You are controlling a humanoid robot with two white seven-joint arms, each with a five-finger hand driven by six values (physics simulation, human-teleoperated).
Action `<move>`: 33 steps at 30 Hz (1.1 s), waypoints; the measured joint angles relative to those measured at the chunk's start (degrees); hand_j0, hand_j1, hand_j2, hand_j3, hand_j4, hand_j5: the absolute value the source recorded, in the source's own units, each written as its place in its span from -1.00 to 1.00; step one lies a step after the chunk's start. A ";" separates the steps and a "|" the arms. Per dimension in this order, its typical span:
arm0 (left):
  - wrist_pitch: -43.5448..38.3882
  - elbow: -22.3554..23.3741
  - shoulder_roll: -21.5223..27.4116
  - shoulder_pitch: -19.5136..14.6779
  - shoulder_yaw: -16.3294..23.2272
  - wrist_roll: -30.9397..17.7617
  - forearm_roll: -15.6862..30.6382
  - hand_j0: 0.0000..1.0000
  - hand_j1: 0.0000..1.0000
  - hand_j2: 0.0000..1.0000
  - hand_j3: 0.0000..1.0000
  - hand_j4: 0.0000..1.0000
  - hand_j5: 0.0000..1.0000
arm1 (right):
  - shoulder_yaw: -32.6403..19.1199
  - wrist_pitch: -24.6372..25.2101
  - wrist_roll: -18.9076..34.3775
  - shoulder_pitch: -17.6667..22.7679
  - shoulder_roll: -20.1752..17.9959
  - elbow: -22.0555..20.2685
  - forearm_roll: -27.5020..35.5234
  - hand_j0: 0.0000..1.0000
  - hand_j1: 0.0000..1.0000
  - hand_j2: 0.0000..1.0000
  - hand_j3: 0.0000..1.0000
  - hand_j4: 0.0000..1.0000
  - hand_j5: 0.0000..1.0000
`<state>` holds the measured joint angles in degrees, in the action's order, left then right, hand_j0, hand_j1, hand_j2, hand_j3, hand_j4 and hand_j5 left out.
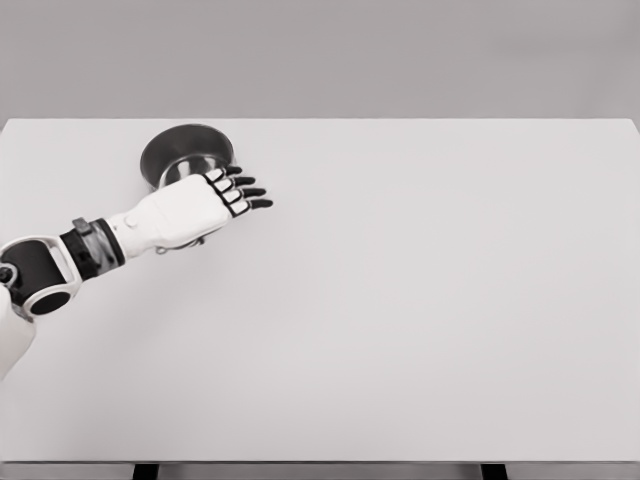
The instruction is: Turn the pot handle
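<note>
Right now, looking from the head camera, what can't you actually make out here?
- Pot handle: head view, not visible; the left hand covers the near side of the pot.
- Contact between hand and pot: hidden under the palm.
- Right arm: outside the frame.
- Table legs: cut off by the bottom edge.

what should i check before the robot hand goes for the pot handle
1. Pot upright on the table: ok.
2. Pot handle visible: not ok, the left robot hand covers the pot's near side.
3. Left robot hand free: ok, fingers extended, holding nothing.
4. Hand touching pot or handle: cannot tell, they overlap in the head view.
5. Room around the pot to turn: ok, nothing shows nearby.
6. Right robot hand out of the way: ok, not in view.
</note>
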<state>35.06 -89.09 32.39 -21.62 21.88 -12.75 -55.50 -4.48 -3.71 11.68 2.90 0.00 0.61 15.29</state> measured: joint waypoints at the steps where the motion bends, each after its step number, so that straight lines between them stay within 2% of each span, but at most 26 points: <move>1: 0.00 0.05 0.31 0.00 0.16 0.01 0.03 1.00 1.00 1.00 1.00 1.00 1.00 | 0.00 -0.01 0.00 0.00 0.00 0.00 0.00 1.00 1.00 1.00 1.00 1.00 1.00; 33: 0.00 -0.05 6.49 -0.18 -0.52 0.05 0.59 1.00 1.00 1.00 1.00 1.00 1.00 | 0.00 -0.01 0.00 0.00 0.00 0.00 0.00 1.00 1.00 1.00 1.00 1.00 1.00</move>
<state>35.06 -89.14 38.88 -21.80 21.36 -12.69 -54.91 -4.48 -3.72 11.68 2.90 0.00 0.61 15.29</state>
